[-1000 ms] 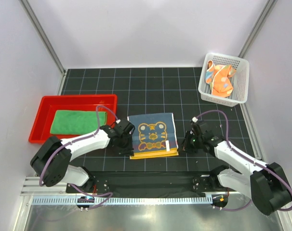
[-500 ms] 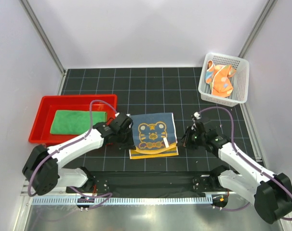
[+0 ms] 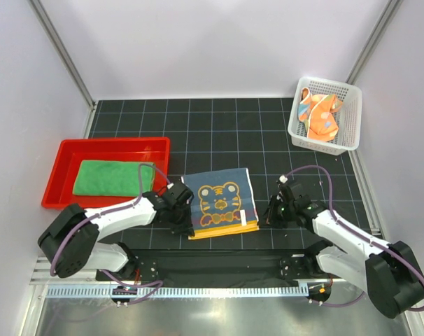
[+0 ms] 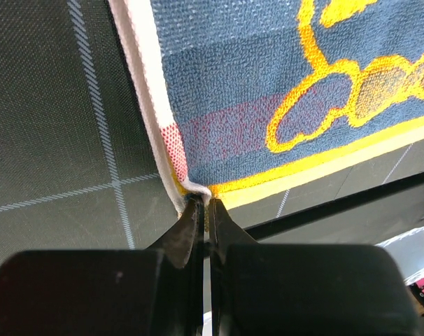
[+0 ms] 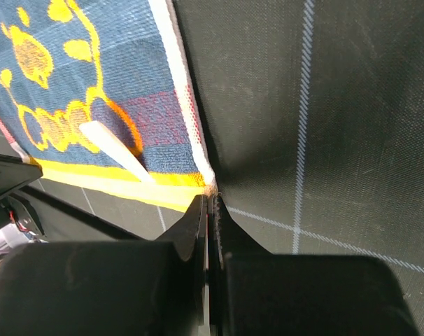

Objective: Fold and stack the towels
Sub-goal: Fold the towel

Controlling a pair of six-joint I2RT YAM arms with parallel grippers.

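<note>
Tiger towel, lying flat on the black mat between the arms, looks light, limp and grippy, best held by its near corners, where the left gripper and right gripper each pinch one

No legible text, brand, number or sign in any view. Small white tag sewn on the dark blue tiger towel: looks blank, with no print that can be made out. Towel face carries only the cartoon, no lettering. Orange towel in basket: pattern only.
</note>
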